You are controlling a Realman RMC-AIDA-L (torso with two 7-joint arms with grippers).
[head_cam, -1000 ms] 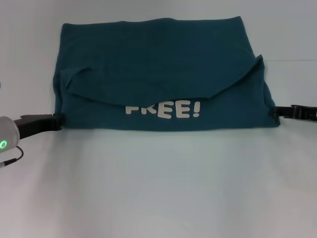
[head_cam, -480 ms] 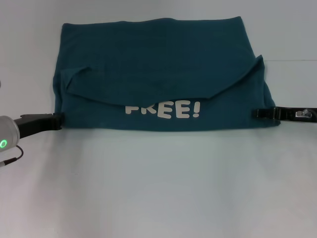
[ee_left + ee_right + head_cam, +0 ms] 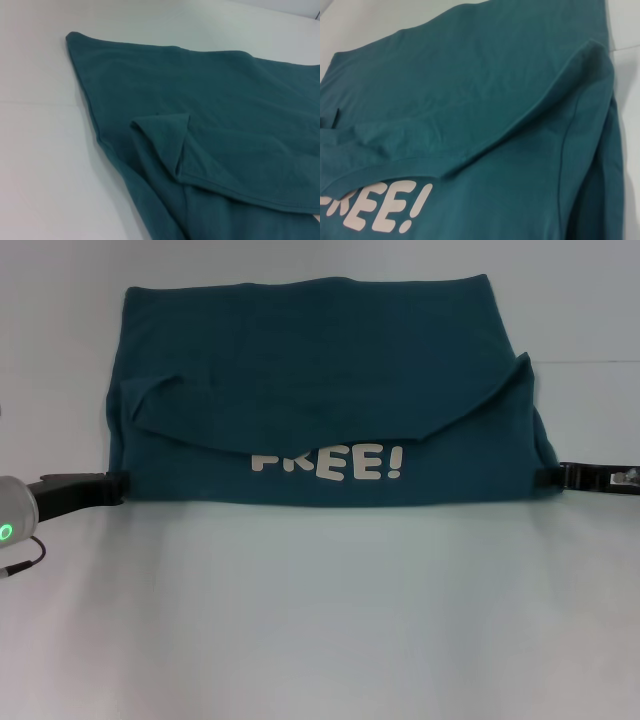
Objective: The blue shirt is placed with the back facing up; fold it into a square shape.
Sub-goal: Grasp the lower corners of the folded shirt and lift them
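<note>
Teal-blue cotton fills the middle of the white worktop (image 3: 320, 620): the blue shirt (image 3: 320, 370) lies there as a wide band, already partly folded. A curved flap of fabric (image 3: 330, 405) is turned down over its upper part, and just below the flap's edge the white lettering (image 3: 328, 460) reads "FREE!", with the first letters half covered by the flap. The far edge runs straight across, and the near edge is a neat fold line facing the robot.

The left gripper (image 3: 112, 486) sits low on the worktop at the shirt's near left corner, its black tip touching the cloth edge. I cannot tell from here whether its fingers are spread or pinching the fabric. A green ring light (image 3: 7, 532) glows on the grey arm behind it.

The right gripper (image 3: 552, 476) lies at the opposite near corner, its dark tip right at the shirt's right edge. Its fingers are likewise too hard to read.

In the left wrist view the shirt (image 3: 200, 140) shows a small folded corner lying on top. The right wrist view shows the flap's hem above the lettering (image 3: 375, 207).
</note>
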